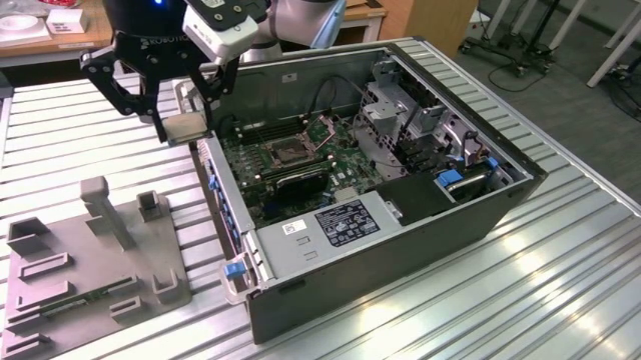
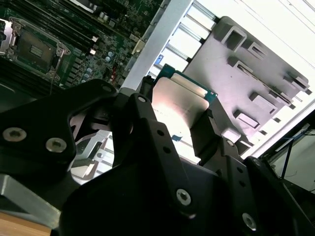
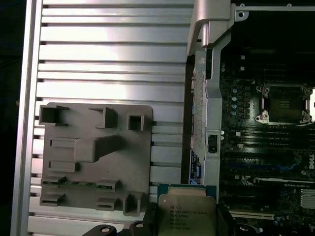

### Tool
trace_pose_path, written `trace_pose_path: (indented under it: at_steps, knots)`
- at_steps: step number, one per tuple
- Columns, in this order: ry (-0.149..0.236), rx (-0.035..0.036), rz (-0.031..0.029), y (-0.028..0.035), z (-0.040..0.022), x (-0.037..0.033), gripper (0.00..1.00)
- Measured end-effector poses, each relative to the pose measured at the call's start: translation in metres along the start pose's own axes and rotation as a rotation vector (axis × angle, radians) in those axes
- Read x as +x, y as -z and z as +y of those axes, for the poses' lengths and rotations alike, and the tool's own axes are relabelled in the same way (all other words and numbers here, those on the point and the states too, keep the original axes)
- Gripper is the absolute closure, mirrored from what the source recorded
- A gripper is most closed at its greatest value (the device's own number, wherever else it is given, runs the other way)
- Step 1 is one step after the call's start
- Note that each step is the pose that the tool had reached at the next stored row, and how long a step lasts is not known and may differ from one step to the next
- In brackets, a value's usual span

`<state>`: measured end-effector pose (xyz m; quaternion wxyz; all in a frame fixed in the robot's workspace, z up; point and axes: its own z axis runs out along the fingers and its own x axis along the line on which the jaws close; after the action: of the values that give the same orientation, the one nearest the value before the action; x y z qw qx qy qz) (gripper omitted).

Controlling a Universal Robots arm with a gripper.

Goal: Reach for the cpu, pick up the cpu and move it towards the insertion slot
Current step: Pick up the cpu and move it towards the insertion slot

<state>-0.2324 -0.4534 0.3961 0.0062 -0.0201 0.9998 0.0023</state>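
The cpu (image 1: 186, 127), a small square chip with a pale metal face, hangs in the air between the black fingers of my gripper (image 1: 185, 129), which is shut on it. It sits above the near wall of the open computer case (image 1: 421, 225), at the exterior view's left of the board. In both wrist views the cpu (image 2: 178, 101) (image 3: 187, 212) shows clamped at its edges. The insertion slot (image 1: 288, 154), a square socket with a metal frame and dark centre, lies on the green motherboard inside the case, also seen in both wrist views (image 2: 35, 49) (image 3: 285, 102).
A grey parts fixture (image 1: 95, 262) with upright posts and pockets lies on the slatted metal table (image 1: 561, 285) at the exterior view's left of the case. Drive cages and cables (image 1: 410, 127) stand inside the case beyond the socket. Long black memory slots (image 1: 300, 178) run beside the socket.
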Motion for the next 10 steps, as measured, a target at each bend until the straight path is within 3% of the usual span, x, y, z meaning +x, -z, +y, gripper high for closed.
trace_pose_path:
  at_steps: [10]
  knots:
    - [0.000, -0.0001, 0.0000, -0.0003, -0.0004, -0.0093, 0.45]
